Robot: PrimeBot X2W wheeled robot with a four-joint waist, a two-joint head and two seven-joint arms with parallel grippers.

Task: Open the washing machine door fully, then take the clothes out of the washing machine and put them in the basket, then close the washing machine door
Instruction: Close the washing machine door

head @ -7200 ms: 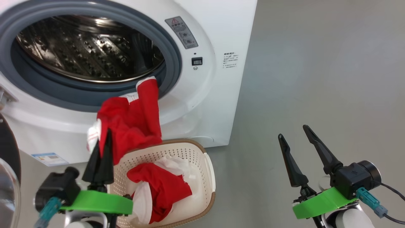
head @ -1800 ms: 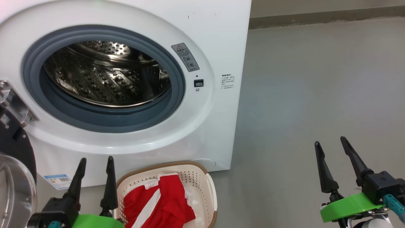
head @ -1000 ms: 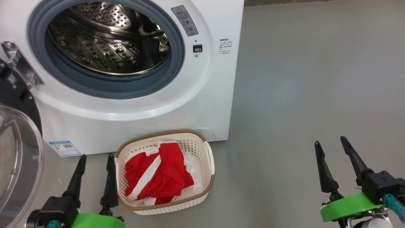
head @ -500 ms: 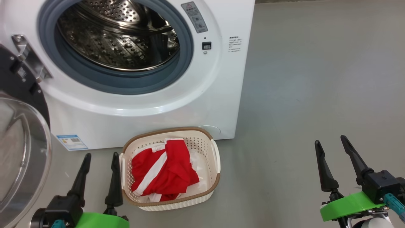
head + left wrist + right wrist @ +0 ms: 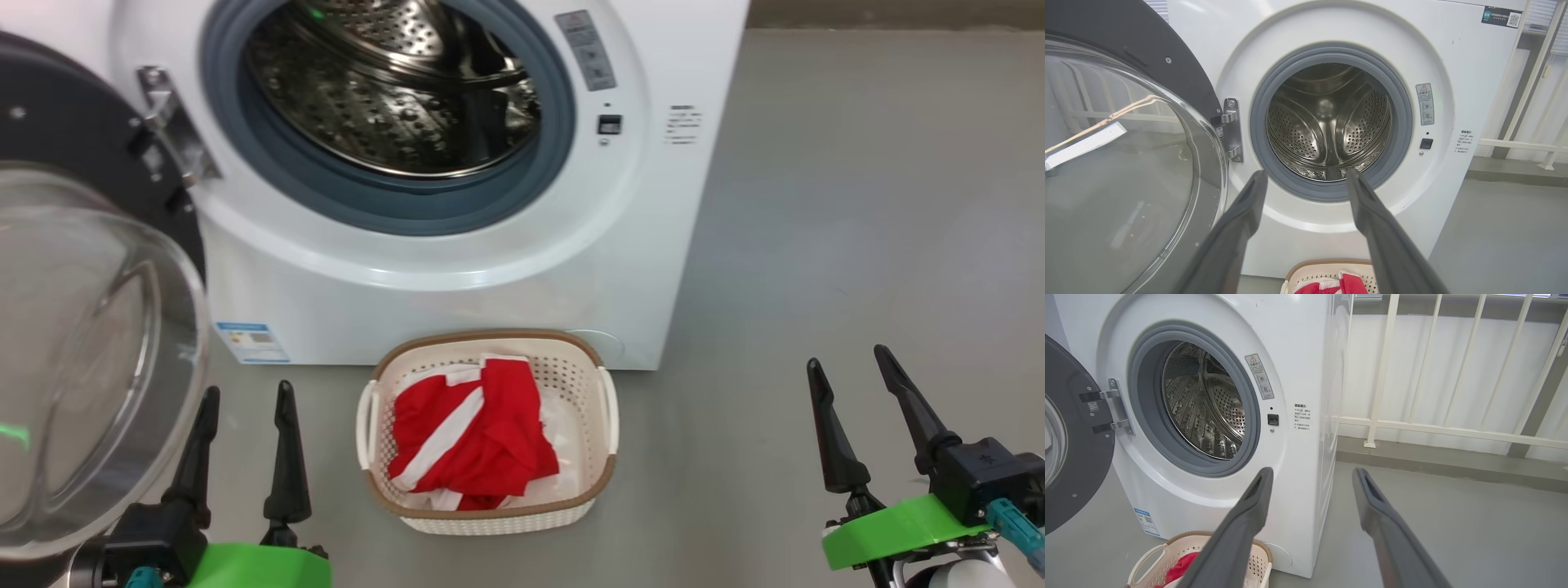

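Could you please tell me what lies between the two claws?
In the head view, the basket holding the clothes, then bare floor.

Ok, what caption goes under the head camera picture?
Red clothes in the basket, washer empty, door open, left gripper and right gripper open.

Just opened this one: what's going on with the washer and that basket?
A two-armed robot is unloading a washing machine. The washing machine door stands swung open on the robot's left, and the drum looks empty as far as it shows. The red and white clothes lie in the basket on the floor in front of the machine. The left pincer and right pincer are both open and hold nothing. Only closing the door seems left.
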